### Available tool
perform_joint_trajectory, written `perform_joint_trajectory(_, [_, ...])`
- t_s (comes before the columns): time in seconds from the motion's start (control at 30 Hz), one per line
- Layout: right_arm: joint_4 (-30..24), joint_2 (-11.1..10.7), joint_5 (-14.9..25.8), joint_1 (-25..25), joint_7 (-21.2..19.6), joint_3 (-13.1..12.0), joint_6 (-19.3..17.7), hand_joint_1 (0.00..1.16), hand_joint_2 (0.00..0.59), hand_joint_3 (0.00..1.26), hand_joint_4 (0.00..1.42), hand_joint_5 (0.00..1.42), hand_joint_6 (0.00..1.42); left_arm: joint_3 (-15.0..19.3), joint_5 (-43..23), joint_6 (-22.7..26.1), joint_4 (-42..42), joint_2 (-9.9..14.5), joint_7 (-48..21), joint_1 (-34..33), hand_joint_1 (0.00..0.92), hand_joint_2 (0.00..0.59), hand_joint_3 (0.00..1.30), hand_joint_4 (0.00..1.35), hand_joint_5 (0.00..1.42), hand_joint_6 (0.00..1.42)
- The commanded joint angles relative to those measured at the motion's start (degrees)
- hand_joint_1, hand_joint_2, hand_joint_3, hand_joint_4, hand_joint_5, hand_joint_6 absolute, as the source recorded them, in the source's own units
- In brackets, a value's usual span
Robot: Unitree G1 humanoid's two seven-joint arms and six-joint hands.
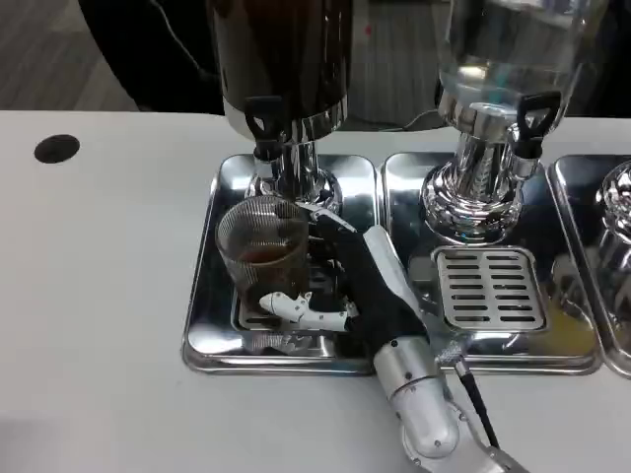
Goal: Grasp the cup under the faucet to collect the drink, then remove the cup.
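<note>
A ribbed clear glass cup [261,251] stands on the steel drip tray [202,330], right under the black-handled faucet [264,126] of the dark drink dispenser [281,59]. A shallow layer of brown drink lies in the cup's bottom. My right hand [360,286] reaches in from the lower right and wraps the cup's right side. Its thumb [301,310] lies across the front of the cup's base and its fingers [330,227] curl behind the rim. The cup rests on the tray, upright.
A second dispenser [493,59] with clear liquid stands to the right on its own tray with a slotted grate [490,288]. A third tray edge [616,246] shows at the far right. A black round hole [56,148] marks the white table at the left.
</note>
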Motion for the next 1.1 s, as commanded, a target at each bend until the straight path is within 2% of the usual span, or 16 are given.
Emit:
perform_joint_trajectory(0.03, [-1.3,3.0,0.5,0.9,-0.7,-0.2,-0.6,0.90,0.195,0.35,0.35,0.36,0.28,0.7,-0.1,-0.5,0.0,-0.4,0.8,0.6,0.000,0.014,0.00,0.00,0.00,0.00])
perform_joint_trajectory(1.1, [-7.5,1.6,0.2,3.8,-0.3,-0.1,-0.4,0.89,0.204,0.37,0.37,0.38,0.28,0.6,0.1,-1.1,-1.4,-1.4,0.6,1.3,0.000,0.014,0.00,0.00,0.00,0.00])
